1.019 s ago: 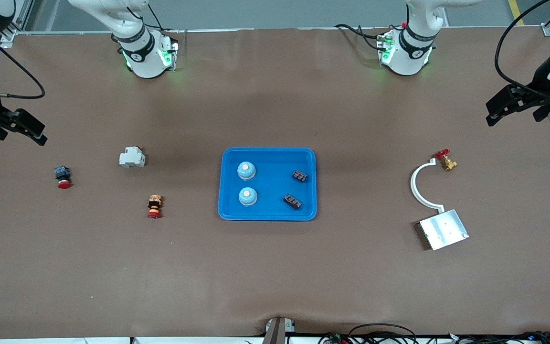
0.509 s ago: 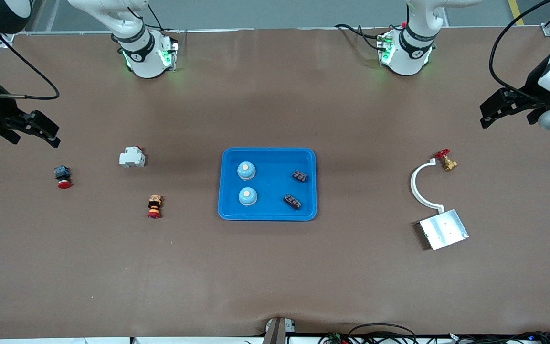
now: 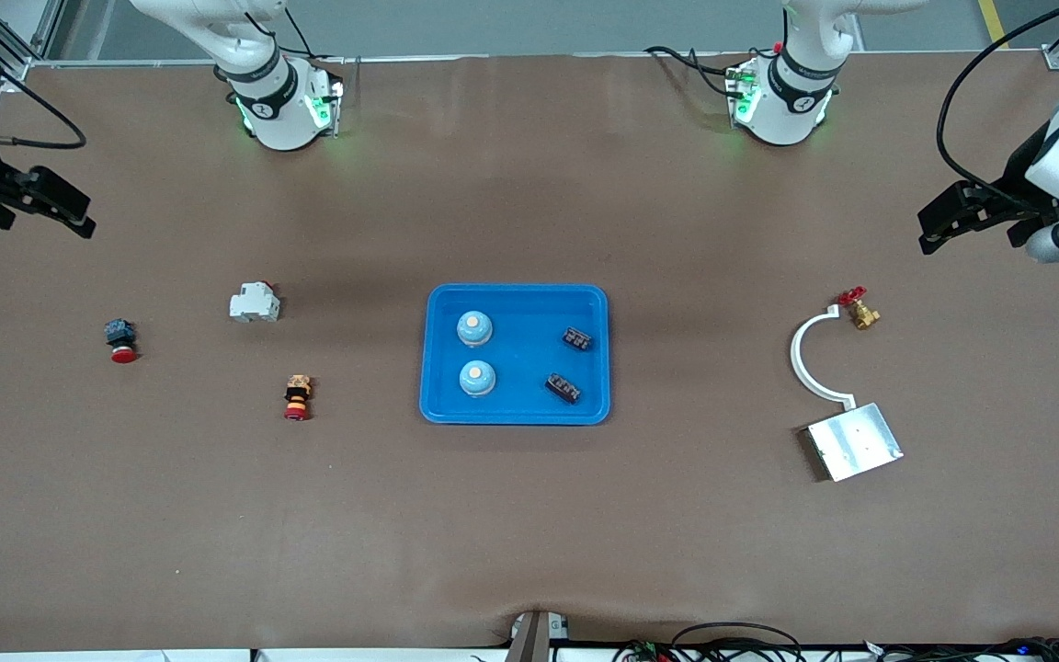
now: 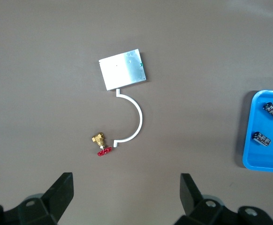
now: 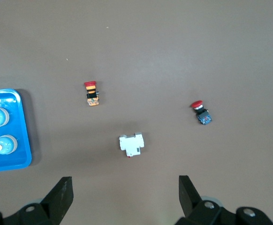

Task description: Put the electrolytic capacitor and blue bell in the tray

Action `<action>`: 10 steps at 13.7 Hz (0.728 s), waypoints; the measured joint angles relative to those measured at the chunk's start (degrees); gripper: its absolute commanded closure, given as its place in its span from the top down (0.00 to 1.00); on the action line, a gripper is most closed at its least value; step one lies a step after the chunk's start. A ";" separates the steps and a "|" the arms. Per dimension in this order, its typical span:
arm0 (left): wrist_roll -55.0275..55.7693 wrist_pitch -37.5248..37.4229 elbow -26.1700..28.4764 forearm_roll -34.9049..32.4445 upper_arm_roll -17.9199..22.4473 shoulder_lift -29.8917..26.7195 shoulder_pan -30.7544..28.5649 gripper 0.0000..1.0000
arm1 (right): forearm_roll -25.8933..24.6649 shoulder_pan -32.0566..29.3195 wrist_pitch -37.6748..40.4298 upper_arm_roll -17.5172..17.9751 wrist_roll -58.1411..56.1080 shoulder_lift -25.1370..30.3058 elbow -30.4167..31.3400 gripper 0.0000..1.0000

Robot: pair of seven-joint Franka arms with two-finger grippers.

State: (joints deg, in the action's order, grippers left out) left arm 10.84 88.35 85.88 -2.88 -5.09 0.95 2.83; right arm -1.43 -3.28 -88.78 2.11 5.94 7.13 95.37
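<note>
Front view: the blue tray (image 3: 515, 416) sits mid-table holding two blue bells (image 3: 474, 327) and two electrolytic capacitors (image 3: 576, 338), the bells toward the right arm's end (both arms wait at the table ends). Left wrist view: the left gripper (image 4: 126, 190), fingers spread and empty, hangs over bare table near a brass valve (image 4: 99, 140), a white curved bracket (image 4: 135, 117) and a silver metal plate (image 4: 123, 69). Right wrist view: the right gripper (image 5: 125, 190), likewise spread and empty, is above a white circuit breaker (image 5: 132, 145), with a red pushbutton (image 5: 200, 112) and a striped button (image 5: 91, 93) nearby.

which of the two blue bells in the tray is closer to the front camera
The blue bell lower in the front view; the other bell sits closer to the robot bases, both inside the tray.
</note>
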 measured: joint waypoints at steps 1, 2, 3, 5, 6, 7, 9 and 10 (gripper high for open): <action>0.00 0.00 0.00 0.00 0.01 0.00 -0.03 1.00 | 0.00 -0.06 1.17 -0.44 -0.15 0.01 -0.87 1.00; 0.00 0.00 -0.01 0.00 0.02 0.00 -0.05 1.00 | 0.00 -0.13 1.99 -0.75 -0.29 0.01 -1.46 1.00; 0.00 0.00 -0.01 0.00 0.02 0.00 -0.07 1.00 | 0.00 -0.15 2.56 -0.89 -0.36 0.00 -1.75 1.00; 0.00 -0.44 -0.20 0.00 0.02 -0.01 -0.09 1.00 | 0.00 -0.15 3.51 -0.91 -0.37 -0.01 -2.56 1.00; 0.00 -0.63 -0.29 0.00 0.02 -0.01 -0.08 1.00 | 0.00 -0.17 4.54 -0.91 -0.37 -0.01 -3.65 1.00; 0.00 -0.70 -0.29 0.00 0.02 0.00 -0.08 1.00 | 0.00 -0.29 5.54 -0.90 -0.37 0.00 -4.86 1.00; 0.00 -0.73 -0.30 0.00 0.03 -0.01 -0.17 1.00 | 0.00 -0.84 6.37 -0.84 -0.37 -0.01 -6.31 1.00; 0.00 -0.73 -0.31 0.00 0.03 -0.01 -0.19 1.00 | 0.00 -1.04 6.37 -0.77 -0.37 -0.06 -6.67 1.00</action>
State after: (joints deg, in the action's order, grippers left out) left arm 10.83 87.62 85.57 -2.88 -5.06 0.95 2.64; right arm -1.43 -4.32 -82.41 1.34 5.58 7.07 88.70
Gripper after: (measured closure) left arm 0.000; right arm 0.000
